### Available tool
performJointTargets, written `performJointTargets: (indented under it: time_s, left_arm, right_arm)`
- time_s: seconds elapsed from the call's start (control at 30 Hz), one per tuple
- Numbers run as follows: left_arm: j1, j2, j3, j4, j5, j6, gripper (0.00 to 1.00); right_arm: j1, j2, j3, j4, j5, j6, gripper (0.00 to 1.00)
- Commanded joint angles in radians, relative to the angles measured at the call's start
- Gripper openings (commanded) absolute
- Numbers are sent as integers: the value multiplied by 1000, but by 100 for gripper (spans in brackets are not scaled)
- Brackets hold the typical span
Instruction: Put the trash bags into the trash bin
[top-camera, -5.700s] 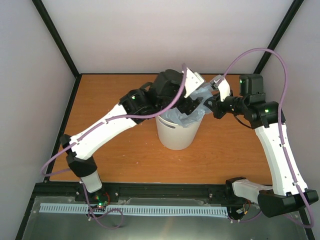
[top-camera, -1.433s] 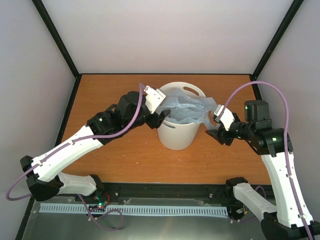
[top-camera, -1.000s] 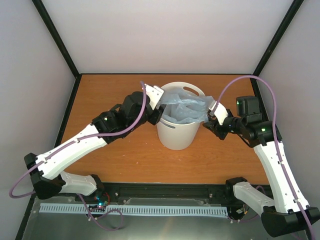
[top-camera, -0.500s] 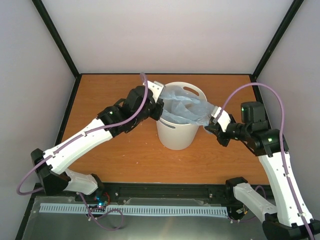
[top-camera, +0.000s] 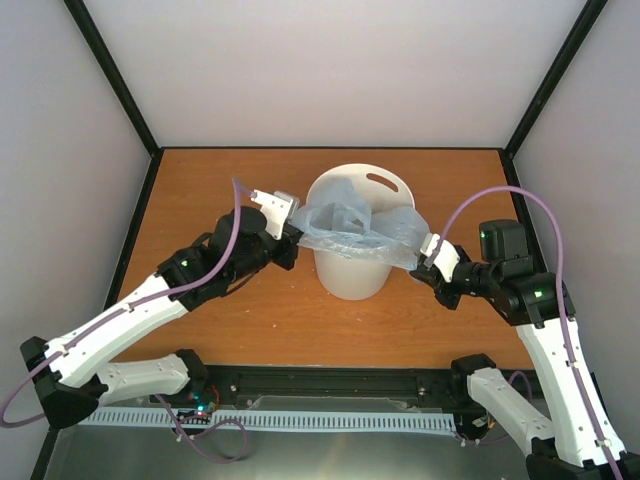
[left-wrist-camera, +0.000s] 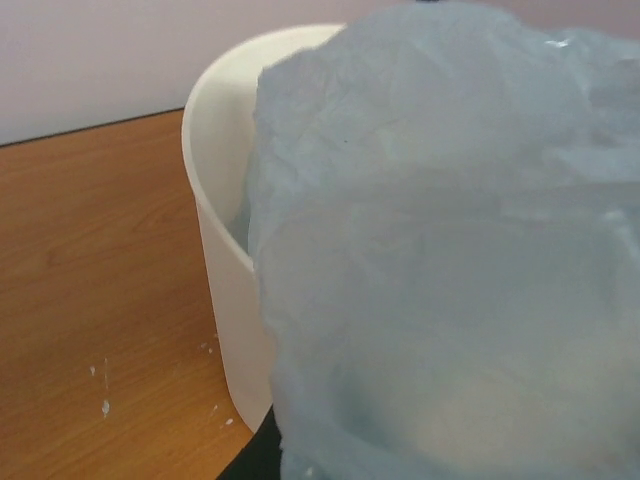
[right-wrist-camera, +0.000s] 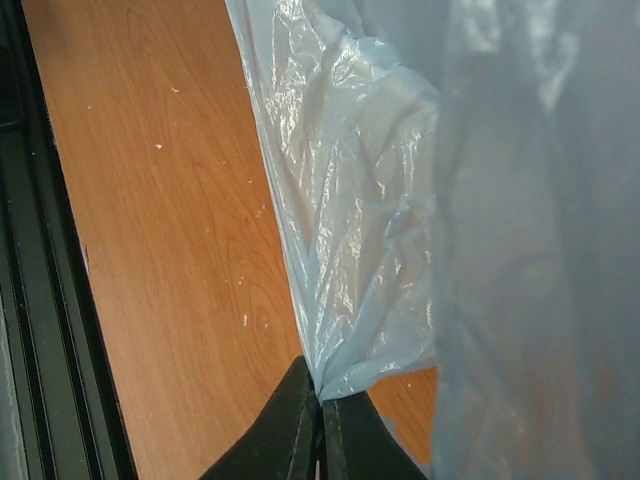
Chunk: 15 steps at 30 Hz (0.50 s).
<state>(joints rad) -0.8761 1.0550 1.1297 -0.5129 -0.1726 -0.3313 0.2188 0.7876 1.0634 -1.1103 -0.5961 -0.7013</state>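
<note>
Trash bag (top-camera: 355, 225) spans trash bin (top-camera: 350, 282) mouth, not seated. Your right jaws clamp its corner; left jaws clamp the opposite edge. Risk: tension tears film or tips bin.

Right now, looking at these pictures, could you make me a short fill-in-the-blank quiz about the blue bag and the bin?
1. The trash bag stretched over the bin's mouth is pale ____.
2. The off-white trash bin stands ____, not tipped over.
3. The right gripper is shut on a corner of the ____.
4. With the left gripper holding the opposite edge, the bag hangs between ____ arms.

Missing words: blue; upright; bag; two.
</note>
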Motion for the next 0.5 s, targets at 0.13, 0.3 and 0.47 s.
performJointTargets:
  time_s: [0.13,0.3,0.47]
  left_arm:
    - [9,42,-125,152,-142,-64,1]
    - [17,91,-222,289,-117,-106,1]
    - [20,94,-323,436,-115,-153,1]
  right_arm:
    - [5,36,-45,67,87,-9,3]
    - [4,74,-108,149,128,-15,3]
    - [5,118,-165,223,140,-8,3]
